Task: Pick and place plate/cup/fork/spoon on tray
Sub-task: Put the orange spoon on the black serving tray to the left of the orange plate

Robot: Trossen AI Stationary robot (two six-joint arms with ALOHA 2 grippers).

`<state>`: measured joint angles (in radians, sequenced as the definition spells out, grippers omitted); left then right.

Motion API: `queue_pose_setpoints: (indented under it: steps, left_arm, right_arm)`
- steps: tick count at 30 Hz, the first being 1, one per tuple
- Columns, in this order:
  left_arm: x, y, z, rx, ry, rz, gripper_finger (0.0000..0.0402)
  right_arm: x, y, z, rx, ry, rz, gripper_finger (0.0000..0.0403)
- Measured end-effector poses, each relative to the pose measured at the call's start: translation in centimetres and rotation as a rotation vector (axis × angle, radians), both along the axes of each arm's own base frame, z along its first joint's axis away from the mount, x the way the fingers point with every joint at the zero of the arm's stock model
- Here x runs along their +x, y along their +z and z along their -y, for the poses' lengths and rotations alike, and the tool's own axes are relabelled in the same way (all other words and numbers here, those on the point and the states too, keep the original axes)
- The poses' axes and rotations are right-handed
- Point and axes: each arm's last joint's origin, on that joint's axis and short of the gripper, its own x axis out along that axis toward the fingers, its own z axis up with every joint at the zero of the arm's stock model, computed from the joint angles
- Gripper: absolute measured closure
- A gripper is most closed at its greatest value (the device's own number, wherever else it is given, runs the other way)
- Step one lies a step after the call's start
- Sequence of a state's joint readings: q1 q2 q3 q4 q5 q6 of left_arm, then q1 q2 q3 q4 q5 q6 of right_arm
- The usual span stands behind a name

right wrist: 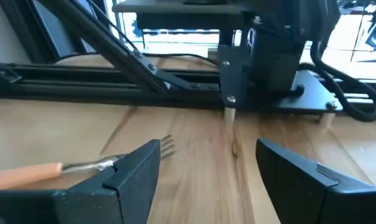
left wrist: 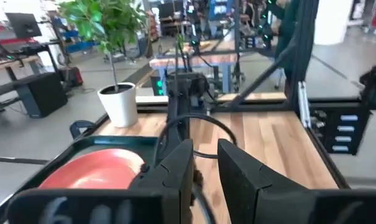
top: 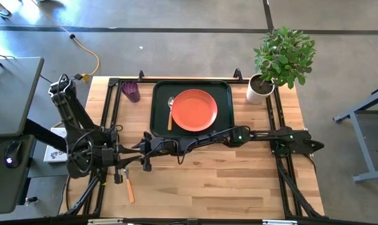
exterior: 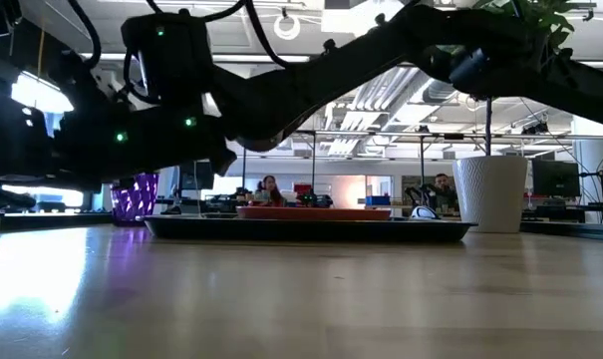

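Note:
The dark tray (top: pixel 223 94) lies at the table's far middle. The coral plate (top: pixel 193 110) rests flat in it, and the spoon (top: pixel 170 112) lies in the tray left of the plate. The purple cup (top: pixel 131 91) stands on the table left of the tray. The fork (top: pixel 129 186) lies on the wood near the front left; its tines (right wrist: pixel 166 146) show beside one finger. My right gripper (right wrist: pixel 206 168) reaches across to the table's left, open and empty, above the wood just far of the fork. My left gripper (left wrist: pixel 205 168) waits at the left, fingers a little apart, empty.
A white plant pot (top: pixel 260 87) with a leafy plant stands at the far right corner. Black frame rails (top: pixel 110 106) run along the table's left and right sides. The left arm's base (right wrist: pixel 268 50) stands right ahead of my right gripper. Bare wood lies at the front right.

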<state>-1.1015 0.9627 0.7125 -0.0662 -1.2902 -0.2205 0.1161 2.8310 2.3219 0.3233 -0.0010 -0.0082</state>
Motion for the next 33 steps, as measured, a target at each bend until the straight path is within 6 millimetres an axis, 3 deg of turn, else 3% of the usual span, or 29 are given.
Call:
queue_pose_setpoints:
  steps: [4, 8, 14, 23, 28, 33]
  left_arm:
    - [0.2, -1.2, -0.6, -0.036, -0.019, -0.078, 0.0337]
    - [0.5, -3.7, -1.8, -0.202, -0.020, -0.284, 0.0329]
    - [0.3, -6.1, -2.7, -0.378, 0.060, -0.571, 0.0288]
    - [-0.2, -7.5, -2.3, -0.642, 0.164, -0.838, 0.0247]
    - [0.1, -8.9, -1.5, -0.841, 0.357, -0.897, 0.0247]
    - [0.2, -10.8, -0.6, -0.832, 0.471, -1.063, 0.0253]
  right_arm:
    - [-0.1, -0.6, 0.3, -0.037, 0.029, -0.054, 0.0146]
    - [-0.3, -1.5, 0.3, -0.050, -0.005, -0.133, 0.0146]
    - [-0.1, 0.7, -0.5, 0.002, -0.012, -0.082, 0.0146]
    - [-0.2, 0.1, -0.4, 0.014, -0.087, -0.149, 0.0146]
    - [-1.1, -0.5, 0.0, 0.015, -0.181, -0.345, 0.0146]
    - [-1.3, 0.0, -0.4, 0.016, -0.163, -0.364, 0.0146]
